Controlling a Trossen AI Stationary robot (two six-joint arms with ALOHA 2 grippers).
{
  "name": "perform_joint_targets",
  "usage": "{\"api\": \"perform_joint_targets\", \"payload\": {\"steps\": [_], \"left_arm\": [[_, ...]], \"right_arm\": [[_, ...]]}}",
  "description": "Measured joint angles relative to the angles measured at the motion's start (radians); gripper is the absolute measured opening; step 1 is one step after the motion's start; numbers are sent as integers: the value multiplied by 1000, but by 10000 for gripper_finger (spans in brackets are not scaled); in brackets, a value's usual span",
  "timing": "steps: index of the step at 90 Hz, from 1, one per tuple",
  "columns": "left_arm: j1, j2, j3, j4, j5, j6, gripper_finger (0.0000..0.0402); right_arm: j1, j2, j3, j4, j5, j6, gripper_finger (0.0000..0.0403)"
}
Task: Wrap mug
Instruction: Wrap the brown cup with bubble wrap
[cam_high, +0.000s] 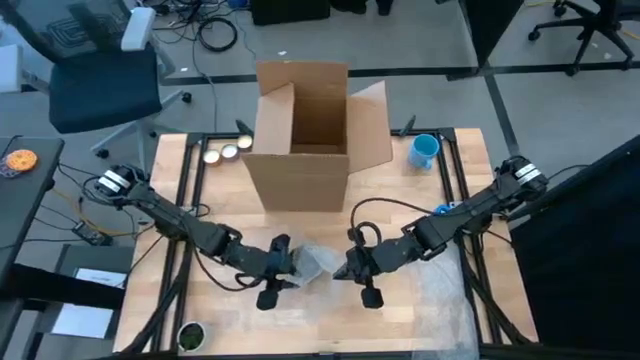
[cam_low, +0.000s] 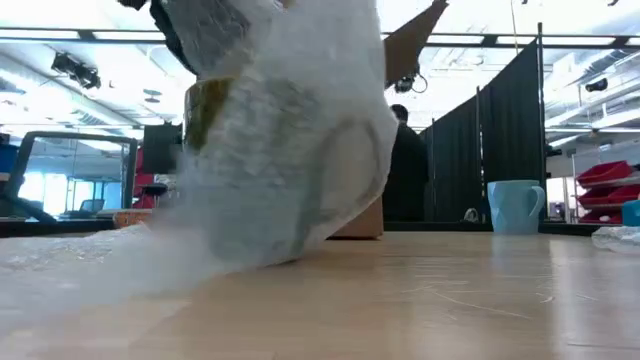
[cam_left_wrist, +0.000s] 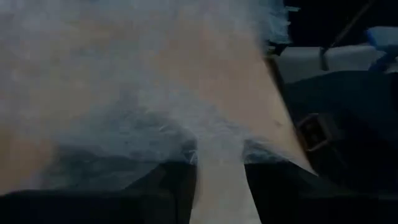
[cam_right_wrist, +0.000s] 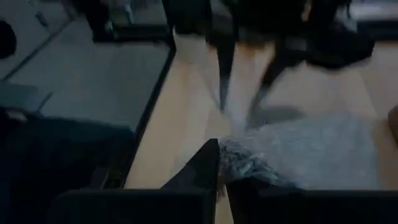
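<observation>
A bundle of bubble wrap (cam_high: 316, 262) sits at the table's near middle, between my two grippers. In the low view the bundle (cam_low: 290, 150) fills the foreground; a rounded thing with an olive-yellow patch (cam_low: 205, 110) shows through it, and its lower end (cam_low: 265, 258) rests on the table. My left gripper (cam_high: 288, 262) stands at the bundle's left side, fingers apart. My right gripper (cam_high: 347, 268) is at its right side, shut on the wrap. A light blue mug (cam_high: 425, 150) stands unwrapped at the far right. My left gripper's fingertips (cam_left_wrist: 181, 163) lie against the bubble wrap (cam_left_wrist: 143, 130), which drapes over both of them. Bare table shows in the gap between the fingers. Whether they pinch any of it, I cannot tell. My right gripper pinches the wrap's frayed edge (cam_right_wrist: 239, 163) between its two fingers, coming level from the table's right. The rest of the wrap (cam_right_wrist: 311, 146) lies beyond the fingers on the table.
An open cardboard box (cam_high: 305, 135) stands at the far middle, with small round lids (cam_high: 228, 152) to its left. More bubble wrap (cam_high: 440, 300) lies flat at the near right. A dark round thing (cam_high: 190, 335) sits at the near left edge.
</observation>
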Motion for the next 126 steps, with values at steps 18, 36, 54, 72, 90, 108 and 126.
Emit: {"api": "perform_joint_targets", "payload": {"steps": [18, 36, 54, 72, 90, 108, 126], "left_arm": [[-4, 22, 0, 37, -19, 5, 117], [-5, 43, 0, 26, 9, 1, 117], [-23, 33, 0, 24, 41, 1, 117], [-29, 30, 0, -18, 55, 24, 117], [-28, 22, 0, -68, -9, 39, 117], [-26, -42, 0, -117, -49, 65, 117], [-26, -152, 0, -289, -63, 10, 117]], "right_arm": [[-50, 85, 1, 119, -70, -38, 0], [-101, 164, 0, 231, -116, -54, 0], [-142, 207, 1, 293, -127, -63, 0], [-168, 228, 0, 323, -129, -64, 0], [-173, 274, 1, 334, -157, -58, 0], [-173, 300, 1, 341, -131, -58, 0], [-182, 307, 0, 325, -119, -61, 0]]}}
